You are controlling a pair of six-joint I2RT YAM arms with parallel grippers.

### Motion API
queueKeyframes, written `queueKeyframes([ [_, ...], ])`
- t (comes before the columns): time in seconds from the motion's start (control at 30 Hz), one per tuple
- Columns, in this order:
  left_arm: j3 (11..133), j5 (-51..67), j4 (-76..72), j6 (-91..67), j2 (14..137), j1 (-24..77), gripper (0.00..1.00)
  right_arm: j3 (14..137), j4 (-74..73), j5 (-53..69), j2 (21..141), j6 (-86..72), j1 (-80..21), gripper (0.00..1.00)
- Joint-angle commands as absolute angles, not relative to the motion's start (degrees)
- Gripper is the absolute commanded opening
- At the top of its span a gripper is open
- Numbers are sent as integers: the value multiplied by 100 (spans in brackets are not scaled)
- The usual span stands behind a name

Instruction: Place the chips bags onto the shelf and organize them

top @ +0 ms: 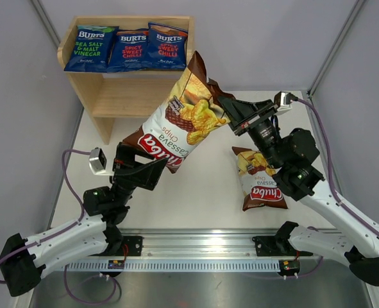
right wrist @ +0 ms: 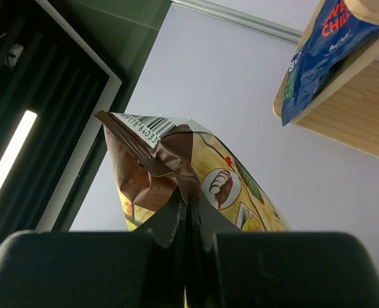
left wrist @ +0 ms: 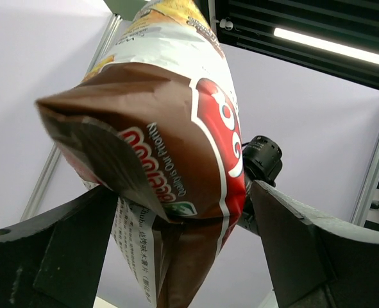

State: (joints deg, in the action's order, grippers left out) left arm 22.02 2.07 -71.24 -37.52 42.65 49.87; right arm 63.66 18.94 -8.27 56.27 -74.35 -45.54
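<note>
At the far-left corner, shelf (top: 122,96): two-tier wooden unit. Its top tier carries three blue bags (top: 126,48) lying side by side, and the lower tier shows bare wood.
Above mid-table, held Chuba bag (top: 179,119): hangs in the air on a slant between the two arms, top seal toward the right arm, brown bottom end toward the left. It is near the shelf but apart from it.
On the table (top: 195,192), second Chuba bag (top: 261,183): lies flat just beside the right arm, untouched.
Right gripper (top: 220,106): fingers pressed together on the bag's crimped top seal, carrying its weight.
Left gripper (top: 152,168): fingers spread, one on each side of the bag's bottom end. Whether either pad touches the film cannot be told from the wrist view.
Step in hand: probably a two-arm carry or handover of the fourth bag.
Next move calls for: a firm second grip low on the bag, then a tilt-free approach to a free tier.
</note>
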Motion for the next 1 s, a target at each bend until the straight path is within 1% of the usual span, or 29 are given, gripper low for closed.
queueKeyframes([
  [0.0, 2320, 123, -9221, -3630, 4079, 5019, 85, 6030, 1854, -826, 5529, -7409, -4667, 0],
  [0.03, 2303, 114, -9133, -3569, 4000, 5019, 80, 5968, 1854, -826, 5459, -7409, -4658, 0],
  [0.1, 2259, 62, -8896, -3516, 3903, 5019, 74, 5775, 1872, -852, 5379, -7409, -4658, 0],
  [0.13, 2233, 35, -8816, -3455, 3833, 5019, 67, 5714, 1881, -870, 5309, -7418, -4658, 0],
  [0.23, 2180, 26, -8377, -3323, 3674, 5019, 53, 5546, 1890, -896, 5221, -7366, -4667, 0],
  [0.27, 2180, 35, -8098, -3296, 3596, 5019, 46, 5511, 1864, -905, 5203, -7357, -4658, 0],
  [0.3, 2171, 18, -7964, -3270, 3560, 5019, 44, 5502, 1872, -905, 5194, -7330, -4658, 0],
  [0.33, 2136, 26, -7867, -3226, 3533, 5019, 40, 5502, 1872, -897, 5194, -7304, -4658, 0],
  [0.37, 2110, 44, -7744, -3208, 3507, 5019, 33, 5511, 1872, -888, 5186, -7269, -4658, 0],
  [0.4, 2092, 44, -7682, -3208, 3498, 5019, 32, 5519, 1872, -862, 5194, -7260, -4658, 0],
  [0.43, 2057, 44, -7612, -3191, 3489, 5019, 28, 5546, 1881, -853, 5203, -7216, -4658, 0],
  [0.47, 2048, 35, -7490, -3199, 3472, 5019, 18, 5563, 1872, -844, 5203, -7190, -4667, 0],
  [0.6, 1873, 26, -7374, -3313, 3410, 5019, 10, 5590, 1846, -888, 5107, -6953, -4658, 0],
  [0.67, 1706, -262, -7452, -3524, 3366, 5019, 7, 5546, 1933, -923, 4993, -6803, -4658, 10],
  [0.7, 1635, -290, -7523, -3629, 3358, 5019, 7, 5555, 1916, -949, 4975, -6742, -4667, 13],
  [0.73, 1574, -334, -7593, -3786, 3366, 5019, 5, 5589, 1812, -967, 4914, -6628, -4650, 23],
  [0.77, 1504, -377, -7585, -3892, 3358, 5019, 2, 5607, 1793, -967, 4887, -6531, -4658, 30],
  [0.8, 1468, -465, -7533, -4111, 3323, 5019, 0, 5625, 1758, -975, 4835, -6408, -4667, 41],
  [0.87, 1380, -492, -7558, -4245, 3296, 5019, 0, 5651, 1556, -1115, 4773, -6311, -4658, 51],
  [0.9, 1275, -527, -7541, -4410, 3261, 5019, 0, 5643, 1416, -1177, 4712, -6267, -4658, 60],
  [0.93, 1205, -580, -7628, -4490, 3226, 5019, 0, 5625, 1354, -1239, 4676, -6241, -4658, 77],
  [0.97, 1117, -597, -7699, -4526, 3208, 5019, 0, 5608, 1284, -1422, 4641, -6205, -4658, 85],
])
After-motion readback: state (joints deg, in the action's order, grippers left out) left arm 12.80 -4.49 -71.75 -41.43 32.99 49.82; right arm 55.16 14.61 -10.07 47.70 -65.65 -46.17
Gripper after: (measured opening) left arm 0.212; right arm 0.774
